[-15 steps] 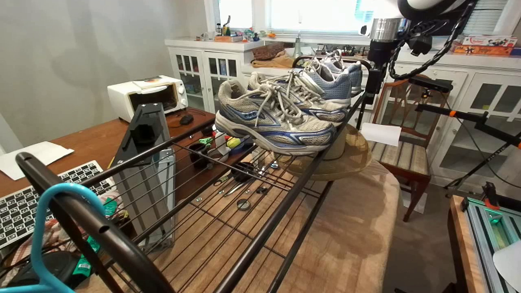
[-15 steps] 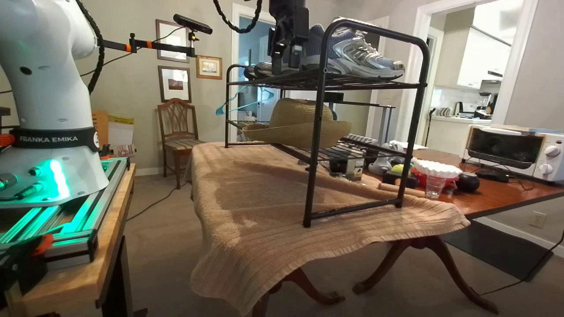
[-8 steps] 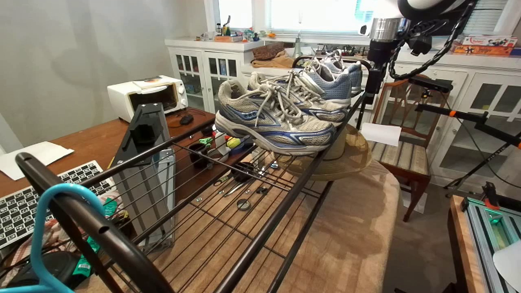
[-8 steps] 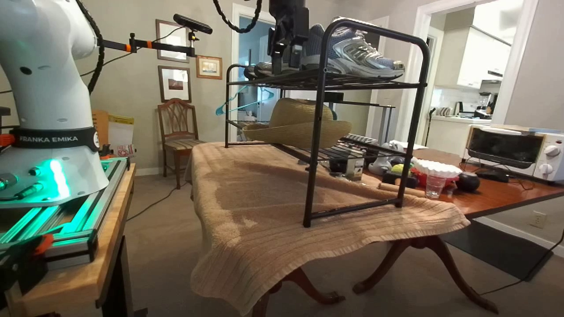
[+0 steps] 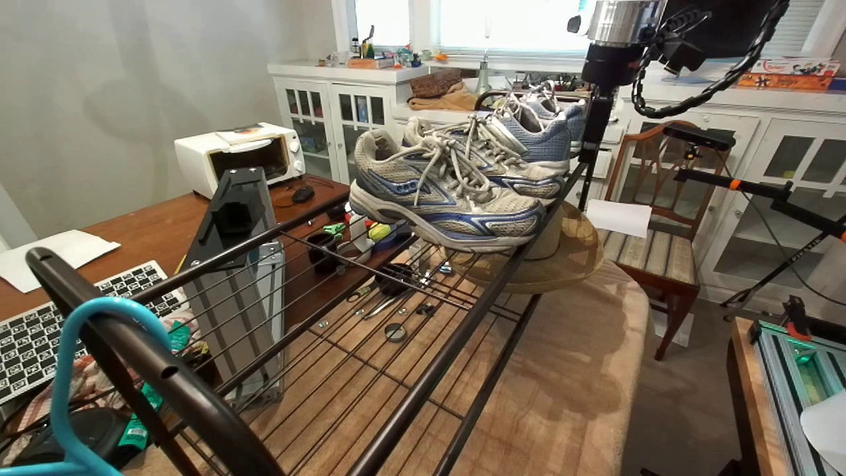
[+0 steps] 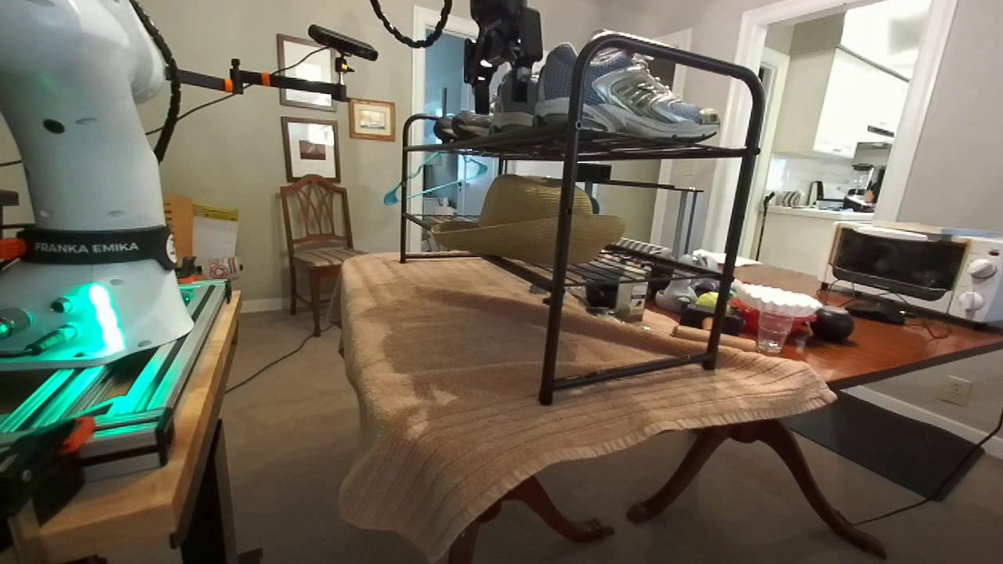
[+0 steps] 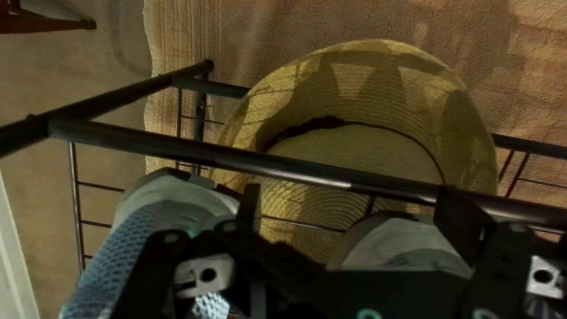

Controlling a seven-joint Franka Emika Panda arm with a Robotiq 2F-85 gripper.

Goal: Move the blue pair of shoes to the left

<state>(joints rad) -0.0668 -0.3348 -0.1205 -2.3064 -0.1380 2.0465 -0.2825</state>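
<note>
There's a dark rack (image 6: 562, 235) standing on a tan towel (image 6: 470, 392), straw hat (image 6: 533, 211) on its lower level, blue hanger (image 5: 61, 390) hooked over its end. Towel covers part of a wooden table (image 6: 885, 345), white oven (image 6: 897, 266) just sits on the wood. Oh, and a striped-seat chair (image 5: 661, 258) near some white cabinets (image 5: 747, 152) in an exterior view.

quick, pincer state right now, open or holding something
Pincer: open, spread wide in the wrist view, holding nothing.
</note>
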